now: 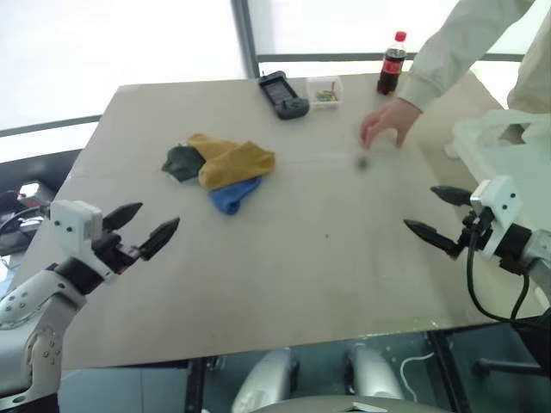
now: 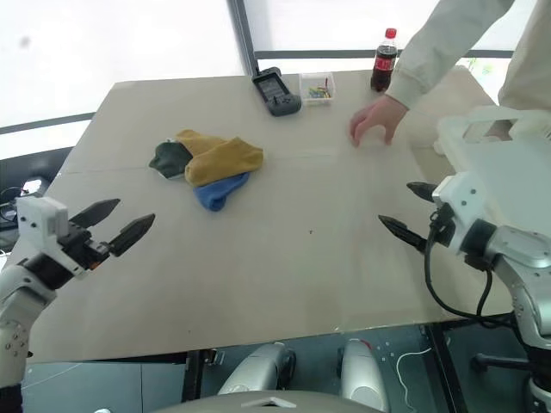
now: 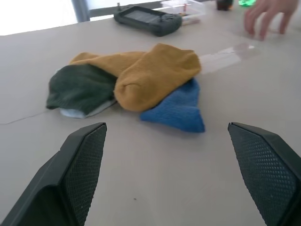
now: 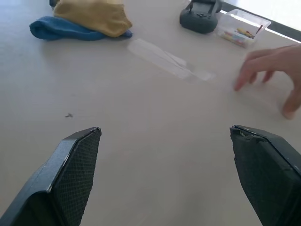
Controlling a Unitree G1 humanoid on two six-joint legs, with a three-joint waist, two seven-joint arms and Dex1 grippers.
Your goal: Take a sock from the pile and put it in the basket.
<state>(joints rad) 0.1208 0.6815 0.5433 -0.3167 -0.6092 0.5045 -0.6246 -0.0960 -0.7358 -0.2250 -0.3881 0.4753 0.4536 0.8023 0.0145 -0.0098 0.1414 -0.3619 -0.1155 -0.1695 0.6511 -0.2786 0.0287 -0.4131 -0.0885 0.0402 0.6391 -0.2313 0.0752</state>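
Both empty: L pincer [image 1: 145,225] & R pincer [image 1: 439,214] spread wide; pile [image 1: 221,168] untouched.

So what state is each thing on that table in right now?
Left gripper: open, empty, short of the pile.
Right gripper: open, empty.
Pile: heaped, untouched; yellow sock on top, blue and green partly under it.
Basket: at the table's right edge; inside cannot be seen.
Bottle: upright, capped.
Hand: a person's, fingertips at the table.

Sock pile [image 1: 221,168] mid-table, basket [image 2: 495,163] right.
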